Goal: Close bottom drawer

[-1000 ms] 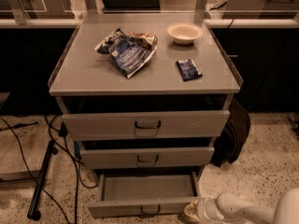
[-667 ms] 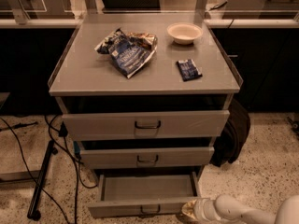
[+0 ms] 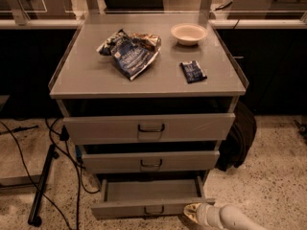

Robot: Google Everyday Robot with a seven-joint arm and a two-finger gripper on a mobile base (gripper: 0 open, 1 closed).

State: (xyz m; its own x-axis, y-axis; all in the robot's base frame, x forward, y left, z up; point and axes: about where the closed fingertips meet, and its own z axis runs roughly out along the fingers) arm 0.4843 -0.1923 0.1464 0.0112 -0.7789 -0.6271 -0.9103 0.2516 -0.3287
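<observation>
The bottom drawer (image 3: 144, 208) is the lowest and slimmest of the three grey drawers. It is pulled far out, with its empty inside showing and a small dark loop handle at the centre of its front. My gripper (image 3: 193, 212) is at the bottom edge of the view, at the right end of that drawer's front panel, on a white arm coming in from the lower right. It appears to touch the panel's right corner.
The middle drawer (image 3: 150, 161) and top drawer (image 3: 149, 126) also stand slightly out. On the cabinet top lie a blue chip bag (image 3: 130, 51), a white bowl (image 3: 189, 33) and a small dark packet (image 3: 193, 72). Cables and a black stand (image 3: 41, 181) lie left; a dark bag (image 3: 240, 138) is right.
The gripper has shifted slightly left along the bottom drawer's front. The drawer looks slightly further in than before.
</observation>
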